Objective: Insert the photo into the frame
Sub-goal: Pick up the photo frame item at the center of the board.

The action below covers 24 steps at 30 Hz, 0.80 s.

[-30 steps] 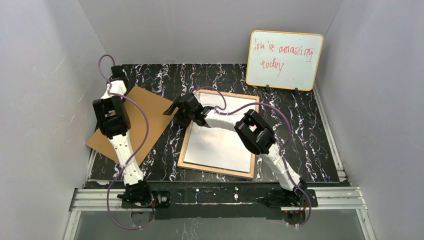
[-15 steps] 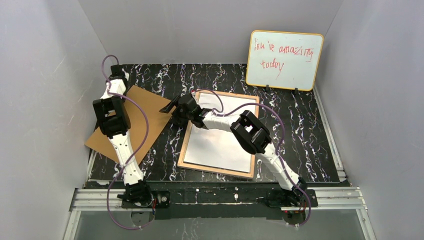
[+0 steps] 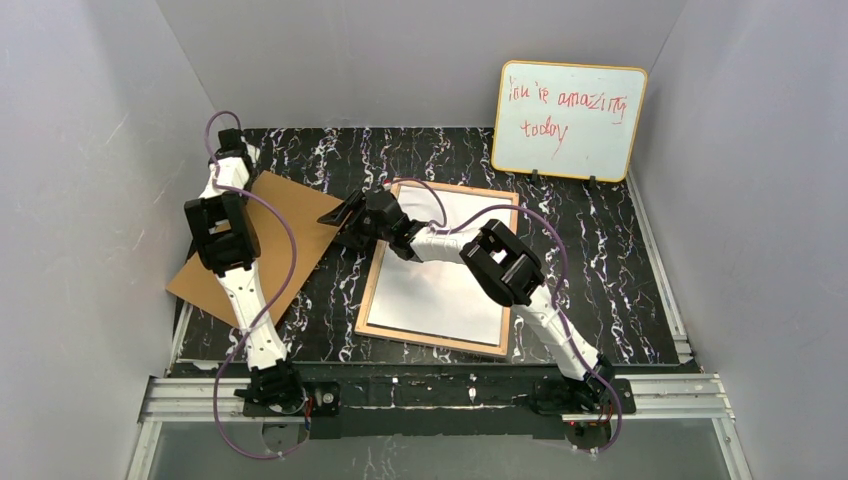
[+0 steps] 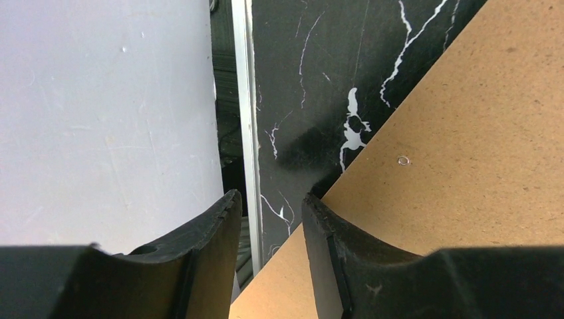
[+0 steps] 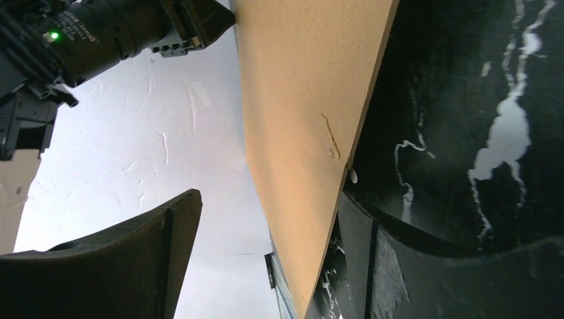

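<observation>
The frame (image 3: 372, 282) lies flat mid-table with its tan wood rim up. A white sheet (image 3: 440, 285) fills it; no dark picture side of a photo shows. My right gripper (image 3: 345, 215) reaches left past the frame's far left corner. It is open, its jaws wide on either side of the right corner of the brown backing board (image 3: 290, 225), (image 5: 312, 86). In the right wrist view one finger (image 5: 356, 232) touches that board's edge. My left gripper (image 3: 232, 150), (image 4: 269, 199) is open at the board's far left edge (image 4: 465, 166), one finger over the board.
An orange-rimmed whiteboard (image 3: 568, 120) with red writing stands at the back right. Grey walls close in the left, back and right. The board's near left corner (image 3: 175, 285) overhangs the table's left rail (image 4: 247, 133).
My right gripper has moved left and a little farther back, onto the board's right corner. The board has shifted slightly left. The left arm has barely moved.
</observation>
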Available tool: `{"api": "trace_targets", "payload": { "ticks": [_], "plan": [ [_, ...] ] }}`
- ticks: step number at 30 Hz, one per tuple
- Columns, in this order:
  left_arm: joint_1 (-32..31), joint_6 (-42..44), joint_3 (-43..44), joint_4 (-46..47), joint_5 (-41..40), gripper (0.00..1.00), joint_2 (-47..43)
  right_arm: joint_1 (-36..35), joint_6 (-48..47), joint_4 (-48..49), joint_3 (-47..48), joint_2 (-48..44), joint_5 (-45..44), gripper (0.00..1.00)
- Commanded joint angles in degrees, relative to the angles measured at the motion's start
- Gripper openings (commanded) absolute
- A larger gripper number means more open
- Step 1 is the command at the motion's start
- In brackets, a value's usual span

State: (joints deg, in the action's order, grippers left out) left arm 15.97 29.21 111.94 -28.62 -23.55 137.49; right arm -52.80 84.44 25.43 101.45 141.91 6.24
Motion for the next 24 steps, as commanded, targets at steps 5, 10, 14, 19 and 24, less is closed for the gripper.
{"api": "trace_targets", "payload": {
  "ticks": [5, 10, 14, 19, 24],
  "plan": [
    [-0.40, -0.45, -6.14, -20.46, 15.13, 0.39, 9.49, -2.53, -0.79, 17.55, 2.87, -5.82, 4.92, 0.82],
    [-0.58, 0.01, -5.98, -21.15, 15.71, 0.38, 9.23, -2.72, -2.10, 21.49, 2.92, -5.80, 6.05, 0.81],
    [-0.60, 0.44, -5.87, -21.89, 16.12, 0.38, 8.91, -2.75, -2.77, 24.93, 2.79, -5.66, 6.76, 0.81],
    [-0.70, 0.76, -5.55, -22.82, 16.60, 0.38, 8.59, -2.86, -4.66, 25.11, 1.49, -6.47, 6.60, 0.81],
    [-1.08, 0.41, -6.06, -23.70, 17.72, 0.38, 7.68, -2.92, -4.48, 24.90, -1.01, -6.79, 5.18, 0.81]
  ]
}}
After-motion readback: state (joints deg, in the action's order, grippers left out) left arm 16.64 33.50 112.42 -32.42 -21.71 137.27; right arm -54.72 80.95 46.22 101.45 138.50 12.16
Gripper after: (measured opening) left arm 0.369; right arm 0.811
